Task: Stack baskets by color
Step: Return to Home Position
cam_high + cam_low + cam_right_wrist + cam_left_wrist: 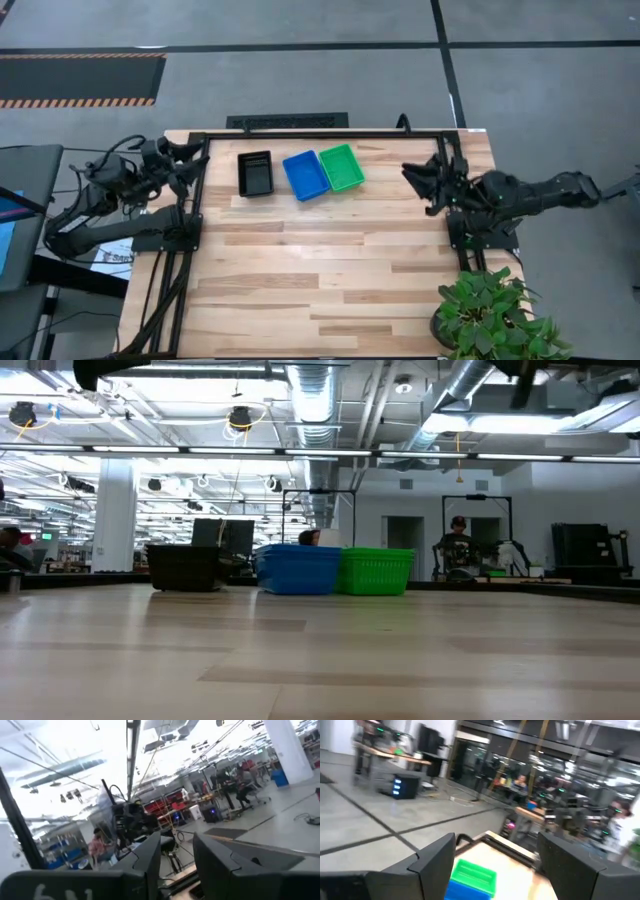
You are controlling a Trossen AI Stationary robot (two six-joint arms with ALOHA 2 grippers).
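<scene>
A black basket [255, 173], a blue basket [305, 175] and a green basket [342, 167] stand in a row on their bottoms on the far part of the wooden table [320, 290]. The blue and green ones touch. The low view shows the black [185, 568], blue [298, 569] and green [377, 571] baskets side by side. My left gripper [190, 158] is drawn back at the table's left edge, open and pointing level toward the baskets; its wrist view shows the green [473, 871] and blue [467, 890] baskets between its fingers, far off. My right gripper [415, 177] is at the right edge, partly closed and holding nothing [176, 836].
A potted plant [495, 315] stands at the table's near right corner. A black metal frame [320, 133] runs along the far edge and down both sides, where the arms are mounted. In the room beyond, a person [457, 545] sits at a workstation.
</scene>
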